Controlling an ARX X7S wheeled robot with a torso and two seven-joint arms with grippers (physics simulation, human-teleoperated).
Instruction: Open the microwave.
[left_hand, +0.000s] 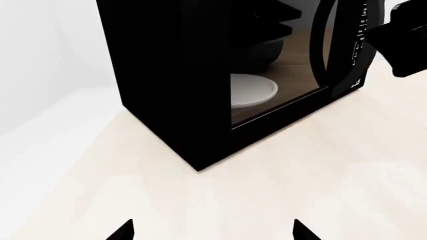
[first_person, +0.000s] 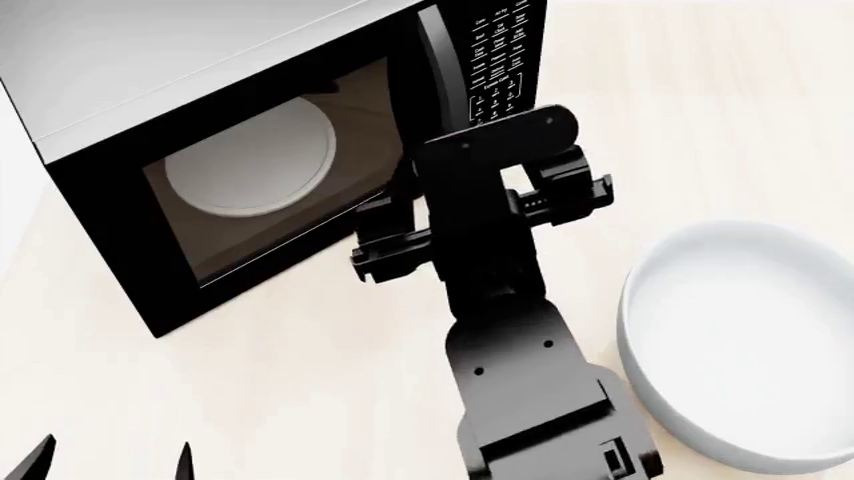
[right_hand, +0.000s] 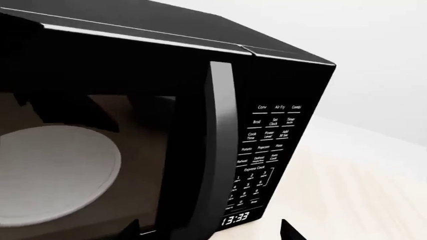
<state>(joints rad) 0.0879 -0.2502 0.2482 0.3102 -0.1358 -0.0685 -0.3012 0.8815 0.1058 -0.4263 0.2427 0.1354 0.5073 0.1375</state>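
Observation:
The microwave (first_person: 160, 60) is a black box with a grey top. Its windowed door shows the white turntable plate (first_person: 254, 155) inside. In the right wrist view the door looks shut, with its tall handle (right_hand: 220, 150) beside the keypad (right_hand: 267, 150) and the clock display (right_hand: 235, 218). My right gripper (right_hand: 212, 231) is open, its fingertips standing either side of the handle's lower end; in the head view it (first_person: 461, 150) is up against the door front. My left gripper (left_hand: 213, 231) is open and empty over the table, in front of the microwave's left corner (left_hand: 193, 165).
A large white bowl (first_person: 747, 340) sits on the pale table (first_person: 334, 370) to the right of my right arm (first_person: 521, 380). The left gripper's fingertips (first_person: 184, 460) show at the head view's lower left. A white wall is behind the microwave.

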